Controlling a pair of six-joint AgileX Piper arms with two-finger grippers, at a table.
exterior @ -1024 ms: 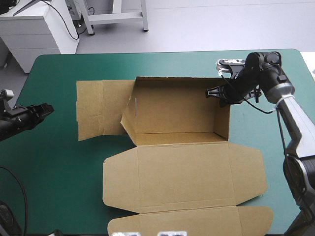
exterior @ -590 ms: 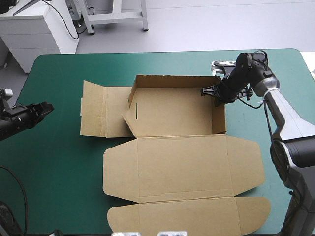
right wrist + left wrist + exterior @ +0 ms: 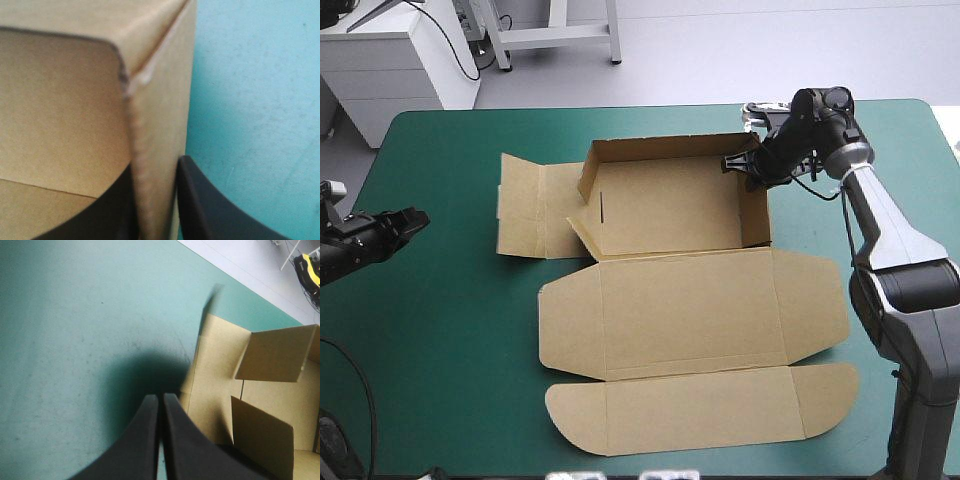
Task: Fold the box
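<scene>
The brown box (image 3: 670, 205) lies in the middle of the teal-green table as an open tray, far and right walls raised, its lid (image 3: 695, 310) flat toward the near edge. A side flap (image 3: 535, 205) sticks out on its left. My right gripper (image 3: 748, 168) is opening around the box's right wall at the far right corner; in the right wrist view the wall (image 3: 155, 165) runs up between the two black fingers (image 3: 197, 200). My left gripper (image 3: 412, 225) hovers near the table's left edge, shut and holding nothing, pointing at the left flap (image 3: 215, 370).
A white cabinet (image 3: 390, 60) and a metal stand (image 3: 555, 30) are beyond the far edge. Bare teal-green cover (image 3: 430, 330) stretches left of the lid and between my left gripper and the box.
My right gripper has dragged the box toward the far edge and turned it slightly, with lid and left flap following. The left arm has stayed still.
</scene>
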